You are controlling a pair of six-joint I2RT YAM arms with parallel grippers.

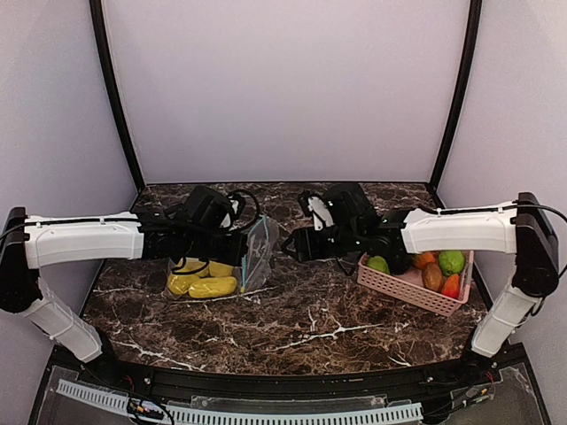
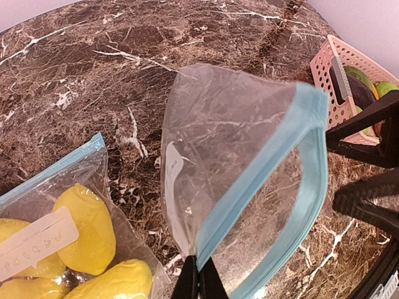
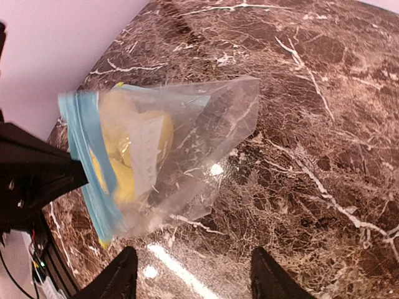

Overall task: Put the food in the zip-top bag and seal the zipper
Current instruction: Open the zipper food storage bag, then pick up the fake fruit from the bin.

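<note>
Dark marble tabletop (image 1: pixel 310 328), pale lilac walls (image 1: pixel 283 88)

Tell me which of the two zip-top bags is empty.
The raised bag pinched by the left fingers: it is clear, with nothing inside. The other bag lies on the table holding yellow fruits.

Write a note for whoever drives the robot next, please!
Left tool: shut on the edge of an empty bag, holding it up.
Right tool: open, empty, facing that bag.
Food: yellow pieces are in a second bag on the table; green, orange, brown and red pieces lie in the pink basket.
Done: yellow food bagged; cannot tell if zipped.
Left: fill the held bag from the basket, seal it.
</note>
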